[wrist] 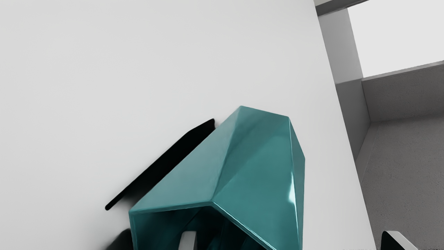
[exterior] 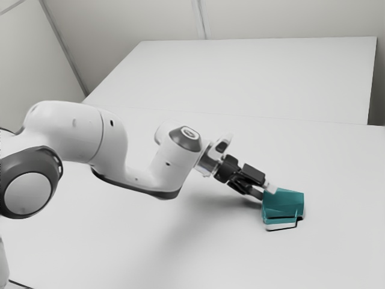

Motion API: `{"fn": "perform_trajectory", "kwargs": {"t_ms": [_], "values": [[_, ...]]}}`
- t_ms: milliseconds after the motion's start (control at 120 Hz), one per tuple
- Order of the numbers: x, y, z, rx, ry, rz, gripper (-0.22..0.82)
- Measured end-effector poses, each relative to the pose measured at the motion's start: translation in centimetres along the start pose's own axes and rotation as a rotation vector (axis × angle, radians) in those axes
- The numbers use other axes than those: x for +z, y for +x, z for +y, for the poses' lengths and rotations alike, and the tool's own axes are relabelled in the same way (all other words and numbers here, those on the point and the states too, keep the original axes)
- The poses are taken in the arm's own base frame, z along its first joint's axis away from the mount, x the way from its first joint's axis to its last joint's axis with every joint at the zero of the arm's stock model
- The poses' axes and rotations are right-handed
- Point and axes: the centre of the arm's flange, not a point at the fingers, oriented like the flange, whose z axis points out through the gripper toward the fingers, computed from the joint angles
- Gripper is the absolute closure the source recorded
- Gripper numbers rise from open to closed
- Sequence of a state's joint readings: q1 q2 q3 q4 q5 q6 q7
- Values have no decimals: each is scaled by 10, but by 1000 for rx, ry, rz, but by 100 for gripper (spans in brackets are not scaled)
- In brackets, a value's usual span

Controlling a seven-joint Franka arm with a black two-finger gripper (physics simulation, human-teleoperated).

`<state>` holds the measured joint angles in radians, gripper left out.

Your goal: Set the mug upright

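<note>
Bright, even light over pale bench (exterior: 325, 156) — source direction unclear. Broad, soft grey shadow (exterior: 198, 220) under arm (exterior: 141, 177), reaching toward gripper (exterior: 266, 191). Wrist view: narrow white glare on mug (wrist: 256, 173) ahead of gripper, mug's inside nearly black — dim grey surfaces beyond bench edge, near-white panel (wrist: 399, 38) brightest.

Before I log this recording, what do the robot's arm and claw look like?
The arm is glossy white and rounded, with dark grey joint trim, a pale round disc near its base and a small round marking on the dark cap. The claw is black and angular, with pale fingertips.
</note>
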<state>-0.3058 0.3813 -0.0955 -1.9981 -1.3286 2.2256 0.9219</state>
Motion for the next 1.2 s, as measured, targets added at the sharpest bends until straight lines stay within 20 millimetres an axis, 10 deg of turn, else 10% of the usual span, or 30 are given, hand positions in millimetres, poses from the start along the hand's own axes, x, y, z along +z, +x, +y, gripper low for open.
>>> {"fn": "perform_trajectory", "kwargs": {"t_ms": [433,1200], "values": [[27,5,3,63,-7,-10,5],[20,13,24,137,-8,9,73]]}}
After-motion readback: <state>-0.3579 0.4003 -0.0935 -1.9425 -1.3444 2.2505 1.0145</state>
